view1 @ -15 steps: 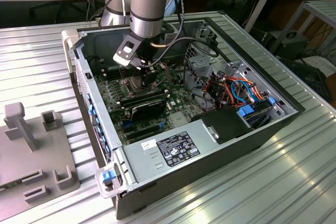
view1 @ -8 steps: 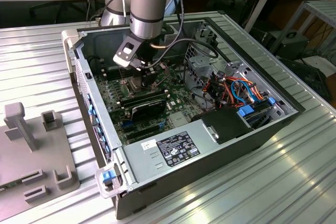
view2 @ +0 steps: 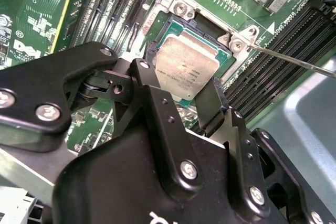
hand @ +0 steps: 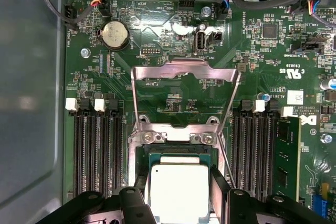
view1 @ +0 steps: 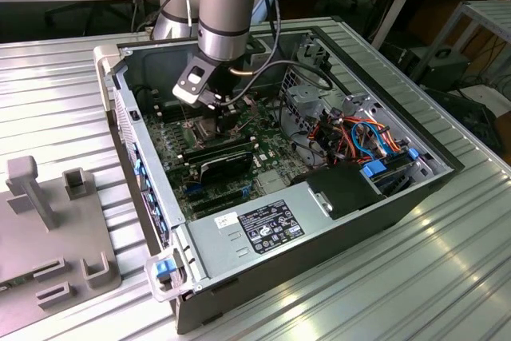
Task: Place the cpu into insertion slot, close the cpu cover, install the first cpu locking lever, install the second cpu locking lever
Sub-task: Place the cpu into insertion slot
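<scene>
the cpu is held by the gripper over the slot; the cover is swung open between memory slots.

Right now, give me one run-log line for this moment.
gripper: shut on cpu | cpu: at insertion slot | cpu cover: open

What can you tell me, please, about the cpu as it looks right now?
The cpu is a small flat square chip with a matt silvery-grey metal top, faint print and a thin green rim. It sits level at the insertion slot, whose cpu cover is swung open. The black tool is shut on it, pressing two opposite edges. Whether it is fully seated cannot be told.
</scene>
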`<state>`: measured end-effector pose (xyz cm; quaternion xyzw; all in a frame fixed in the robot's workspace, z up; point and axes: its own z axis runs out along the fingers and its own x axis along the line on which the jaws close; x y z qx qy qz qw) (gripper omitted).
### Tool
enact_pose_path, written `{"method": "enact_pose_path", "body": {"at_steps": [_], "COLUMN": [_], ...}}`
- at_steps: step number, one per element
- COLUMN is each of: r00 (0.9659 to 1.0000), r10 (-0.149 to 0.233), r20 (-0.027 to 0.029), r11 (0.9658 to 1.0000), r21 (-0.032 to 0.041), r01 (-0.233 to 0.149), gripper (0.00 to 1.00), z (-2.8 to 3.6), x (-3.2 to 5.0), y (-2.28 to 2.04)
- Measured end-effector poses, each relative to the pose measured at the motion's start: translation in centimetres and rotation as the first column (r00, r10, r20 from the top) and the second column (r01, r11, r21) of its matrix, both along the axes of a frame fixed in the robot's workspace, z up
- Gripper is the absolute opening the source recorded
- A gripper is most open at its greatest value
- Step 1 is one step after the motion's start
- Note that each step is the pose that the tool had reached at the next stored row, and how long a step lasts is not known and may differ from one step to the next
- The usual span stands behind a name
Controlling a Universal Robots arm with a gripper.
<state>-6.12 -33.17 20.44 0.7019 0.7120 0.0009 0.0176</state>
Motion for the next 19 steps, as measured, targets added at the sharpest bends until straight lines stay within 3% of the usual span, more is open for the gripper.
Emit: {"method": "enact_pose_path", "body": {"at_steps": [19], "r00": [1.0000], "r10": [-0.008], "r20": [-0.0046], "r11": [1.0000], "r21": [-0.0003], "r01": [0.008], "gripper": [0.55], "z": [-0.43], "x": [0.14], "y": [-0.01]}}
